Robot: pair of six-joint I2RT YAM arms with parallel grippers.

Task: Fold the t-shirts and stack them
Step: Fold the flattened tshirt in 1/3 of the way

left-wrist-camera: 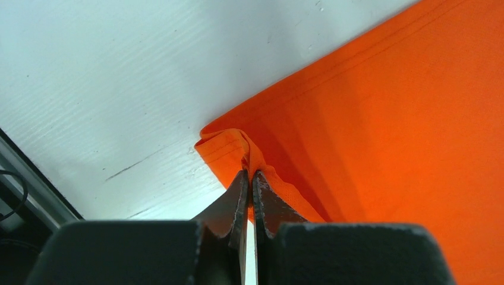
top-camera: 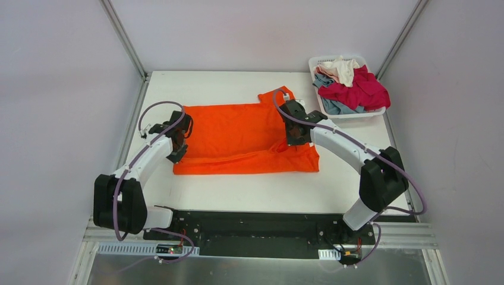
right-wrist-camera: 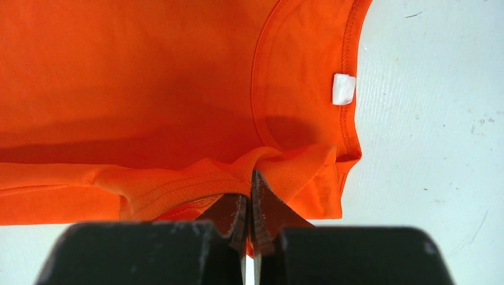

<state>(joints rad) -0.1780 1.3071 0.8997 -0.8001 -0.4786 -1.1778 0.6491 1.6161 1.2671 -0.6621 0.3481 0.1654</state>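
Observation:
The orange t-shirt (top-camera: pixel 238 133) lies spread on the white table, its near part folded up over the middle. My left gripper (top-camera: pixel 178 136) is shut on the shirt's left edge; the left wrist view shows the cloth (left-wrist-camera: pixel 380 119) pinched between the fingers (left-wrist-camera: pixel 249 178). My right gripper (top-camera: pixel 292 132) is shut on a sleeve fold at the shirt's right side, near the collar (right-wrist-camera: pixel 303 71) with its white label (right-wrist-camera: pixel 343 89); the pinch point (right-wrist-camera: pixel 251 178) shows in the right wrist view. Crimson-magenta (top-camera: pixel 359 89), grey-blue (top-camera: pixel 336 107) and cream (top-camera: pixel 342 68) t-shirts lie piled in the basket.
A white slotted basket (top-camera: pixel 356 114) stands at the table's back right corner, close to the right arm. Grey walls and metal frame posts (top-camera: pixel 128 44) bound the table (top-camera: pixel 249 190). The black arm mount runs along the near edge.

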